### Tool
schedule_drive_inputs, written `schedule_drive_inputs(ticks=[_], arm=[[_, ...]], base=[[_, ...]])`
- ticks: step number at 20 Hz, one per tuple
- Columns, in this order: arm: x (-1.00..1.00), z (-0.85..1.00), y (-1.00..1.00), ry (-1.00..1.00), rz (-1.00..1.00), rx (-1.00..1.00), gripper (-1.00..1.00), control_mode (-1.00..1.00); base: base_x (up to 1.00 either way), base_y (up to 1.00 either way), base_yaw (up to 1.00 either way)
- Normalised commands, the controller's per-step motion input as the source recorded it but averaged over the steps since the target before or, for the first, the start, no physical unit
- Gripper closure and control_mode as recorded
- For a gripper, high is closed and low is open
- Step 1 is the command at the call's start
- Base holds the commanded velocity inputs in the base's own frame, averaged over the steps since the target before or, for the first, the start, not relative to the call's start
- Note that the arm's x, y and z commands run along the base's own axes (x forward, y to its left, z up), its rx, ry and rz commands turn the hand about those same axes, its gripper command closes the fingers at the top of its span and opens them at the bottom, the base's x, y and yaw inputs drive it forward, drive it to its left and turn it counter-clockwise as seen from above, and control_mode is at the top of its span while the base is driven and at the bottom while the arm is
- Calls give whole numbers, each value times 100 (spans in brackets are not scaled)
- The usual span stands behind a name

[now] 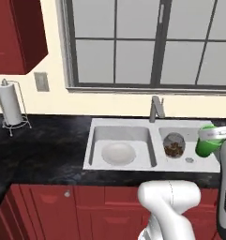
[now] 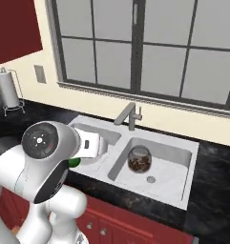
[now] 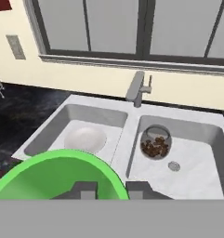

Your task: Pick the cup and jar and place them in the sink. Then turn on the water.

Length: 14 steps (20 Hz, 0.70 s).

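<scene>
The tool (image 3: pixel 111 189) grips the green cup (image 3: pixel 57 176) by its rim, one finger inside the wall and one outside, jaws narrow around it. In the hand view the cup's open mouth sits nearest, in front of the sink's front edge on the left-basin side. In the left base view the cup (image 1: pixel 206 145) hangs in the air over the right end of the sink (image 1: pixel 93 140), clear of the basin floor.

Beyond the cup lies the sink, set into the black table (image 1: pixel 44 150). A round white dish (image 3: pixel 85 138) rests on the floor of its left basin. The jar (image 3: pixel 155 142) stands in the right basin, near the divider, with brown lumps inside; a small drain (image 3: pixel 174 166) lies just beside it, toward the sink's front.

At the sink's middle back rises the grey faucet (image 3: pixel 137 88); no stream runs from it. Far left of the sink, a paper towel roll (image 1: pixel 9 104) stands on a wire holder. Behind the sink is the window (image 1: pixel 147 42).
</scene>
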Motion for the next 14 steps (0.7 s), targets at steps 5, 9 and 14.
schedule_drive_inputs(ticks=[5, 9, 14], arm=[[0, 0, 0, 0, 0, 0, 100, 100], [0, 0, 0, 0, 0, 0, 100, 100], [0, 0, 0, 0, 0, 0, 100, 100]], base=[[0, -100, -45], [6, -97, -35], [12, -18, -17]])
